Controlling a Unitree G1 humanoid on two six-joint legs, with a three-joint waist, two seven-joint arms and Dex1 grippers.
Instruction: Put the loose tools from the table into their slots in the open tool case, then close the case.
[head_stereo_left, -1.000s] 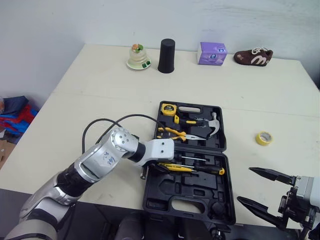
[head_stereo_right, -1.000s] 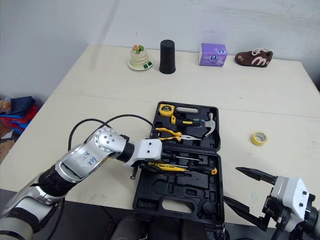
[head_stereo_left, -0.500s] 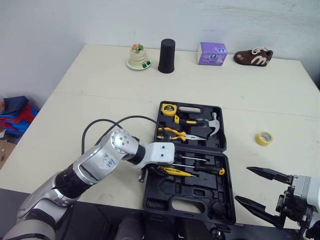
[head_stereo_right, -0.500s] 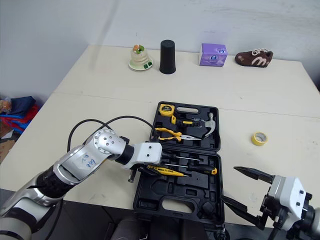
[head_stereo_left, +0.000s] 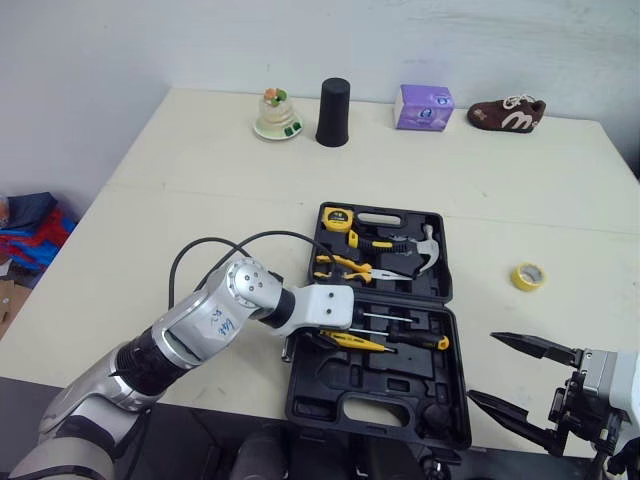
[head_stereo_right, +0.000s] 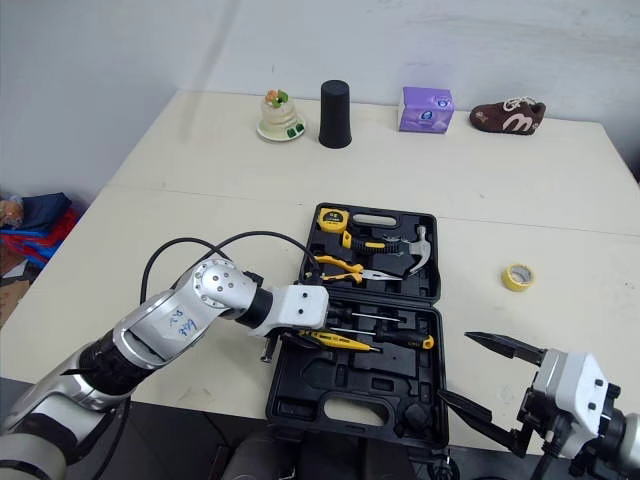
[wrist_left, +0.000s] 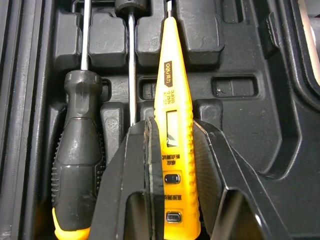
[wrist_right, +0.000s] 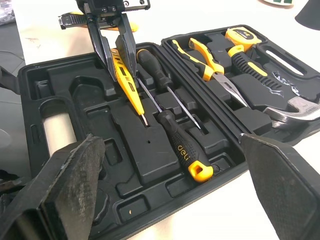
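The black tool case (head_stereo_left: 400, 410) lies open near the table's front edge. My left gripper (head_stereo_left: 326, 334) is shut on a yellow tester pen (wrist_left: 172, 95) and holds it low over the near half, beside two black-handled screwdrivers (wrist_left: 77, 150). The pen's tip points right, toward the screwdriver handle (head_stereo_left: 420, 341). The far half holds yellow pliers (head_stereo_left: 345, 265), a hammer (head_stereo_left: 425, 255) and a tape measure (head_stereo_left: 336, 217). A yellow-and-black tool handle (wrist_right: 75, 19) lies on the table just outside the case's left edge. My right gripper (head_stereo_left: 484, 368) is open, empty, right of the case.
A yellow tape roll (head_stereo_left: 528, 276) lies on the table right of the case. At the far edge stand a black cup (head_stereo_left: 332, 112), a purple box (head_stereo_left: 425, 106), a brown shoe (head_stereo_left: 507, 113) and a small dish (head_stereo_left: 276, 115). A black cable (head_stereo_left: 200, 255) loops over my left arm.
My left gripper has shifted slightly right with the tester pen, whose tip now sits a bit lower over the case. The right gripper has drifted a little left, toward the case.
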